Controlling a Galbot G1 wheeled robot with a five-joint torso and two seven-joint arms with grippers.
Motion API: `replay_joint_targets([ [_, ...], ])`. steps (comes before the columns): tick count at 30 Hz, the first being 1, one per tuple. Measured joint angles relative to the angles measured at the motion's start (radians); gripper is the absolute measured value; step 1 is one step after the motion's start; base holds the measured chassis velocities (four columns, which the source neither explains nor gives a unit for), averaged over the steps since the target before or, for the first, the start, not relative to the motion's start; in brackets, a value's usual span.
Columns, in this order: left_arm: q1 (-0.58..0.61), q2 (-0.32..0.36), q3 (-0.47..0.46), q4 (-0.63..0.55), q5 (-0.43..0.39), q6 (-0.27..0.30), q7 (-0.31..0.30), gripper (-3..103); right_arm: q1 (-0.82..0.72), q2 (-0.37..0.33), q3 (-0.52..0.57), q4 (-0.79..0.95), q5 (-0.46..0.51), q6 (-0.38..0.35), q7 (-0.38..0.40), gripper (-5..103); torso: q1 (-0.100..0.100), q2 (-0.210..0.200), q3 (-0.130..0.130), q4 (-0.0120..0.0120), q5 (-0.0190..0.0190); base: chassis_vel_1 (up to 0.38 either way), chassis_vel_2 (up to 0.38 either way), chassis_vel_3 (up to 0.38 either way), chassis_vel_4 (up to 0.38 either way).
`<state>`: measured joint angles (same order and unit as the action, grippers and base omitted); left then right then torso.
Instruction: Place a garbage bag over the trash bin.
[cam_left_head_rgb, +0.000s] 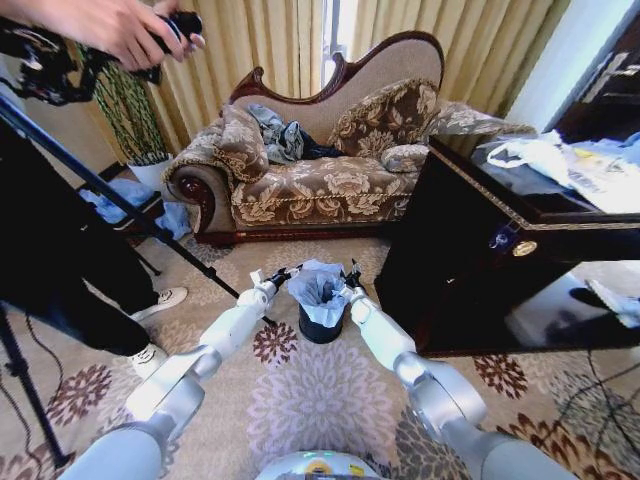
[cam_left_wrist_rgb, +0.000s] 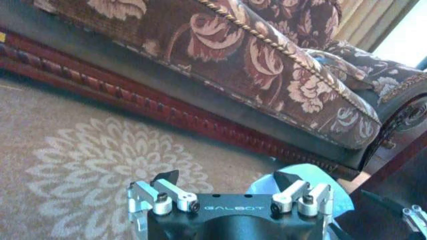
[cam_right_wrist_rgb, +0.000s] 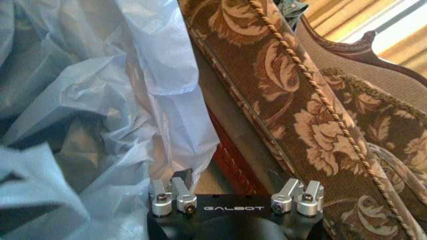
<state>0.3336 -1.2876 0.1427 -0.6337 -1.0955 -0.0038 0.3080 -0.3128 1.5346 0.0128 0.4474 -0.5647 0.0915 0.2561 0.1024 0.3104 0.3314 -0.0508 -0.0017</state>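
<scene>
A: Item 1, trash bin (cam_left_head_rgb: 320, 327): black, upright on the patterned carpet (cam_left_head_rgb: 330, 400), in front of the floral sofa (cam_left_head_rgb: 320, 185), just beside the dark wood desk (cam_left_head_rgb: 500, 270).

B: Item 2?

A: Garbage bag (cam_left_head_rgb: 318, 283): pale blue, crumpled, bunched over the bin's mouth, not drawn down the sides. Long axis approx. vertical.

B: Grippers?

A: Left gripper (cam_left_head_rgb: 283, 274) sat just beside the bag on robot's left, jaws spread, nothing between them per wrist view (cam_left_wrist_rgb: 227, 181); bag lay off to one side of it (cam_left_wrist_rgb: 313, 185). Right gripper (cam_left_head_rgb: 353, 277) was at the bag's right edge; jaws spread too (cam_right_wrist_rgb: 230, 176), plastic (cam_right_wrist_rgb: 100, 100) close against one side, not pinched.

B: Nearer arm?

A: Right, by my reading. Bag lay between the two, so each would close inward on its own side of the rim.
</scene>
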Motion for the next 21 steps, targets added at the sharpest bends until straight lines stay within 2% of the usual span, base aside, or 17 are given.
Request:
replay_joint_targets([
  [8,0.008,-0.004,-0.003,0.022,0.005,0.000,0.004,98,0.011,-0.018,-0.004,0.045,-0.039,-0.065,-0.090,75,0.000,0.000,0.000,0.0002,0.0001,0.000,0.000,0.000,0.000],
  [12,0.014,-0.006,-0.004,0.024,0.008,0.000,0.009,98,0.024,-0.043,-0.012,0.074,-0.090,-0.086,-0.216,73,0.000,0.000,0.000,0.0001,0.0001,0.000,0.000,0.000,0.000],
  [14,0.015,-0.006,-0.004,0.024,0.008,0.000,0.011,98,0.028,-0.049,-0.018,0.080,-0.102,-0.086,-0.237,73,0.000,0.000,0.000,0.0000,0.0002,0.000,0.000,0.000,0.000],
  [17,0.020,-0.001,-0.004,0.020,0.008,0.001,0.016,98,0.062,-0.071,-0.074,0.083,-0.135,-0.075,-0.314,71,0.000,0.000,0.000,-0.0001,0.0001,0.000,0.000,0.000,0.000],
  [21,0.030,0.007,-0.006,0.008,0.007,0.001,0.017,98,0.096,-0.080,-0.160,0.057,-0.136,-0.051,-0.357,74,0.000,0.000,0.000,0.0001,0.0000,0.000,0.000,0.000,0.000],
])
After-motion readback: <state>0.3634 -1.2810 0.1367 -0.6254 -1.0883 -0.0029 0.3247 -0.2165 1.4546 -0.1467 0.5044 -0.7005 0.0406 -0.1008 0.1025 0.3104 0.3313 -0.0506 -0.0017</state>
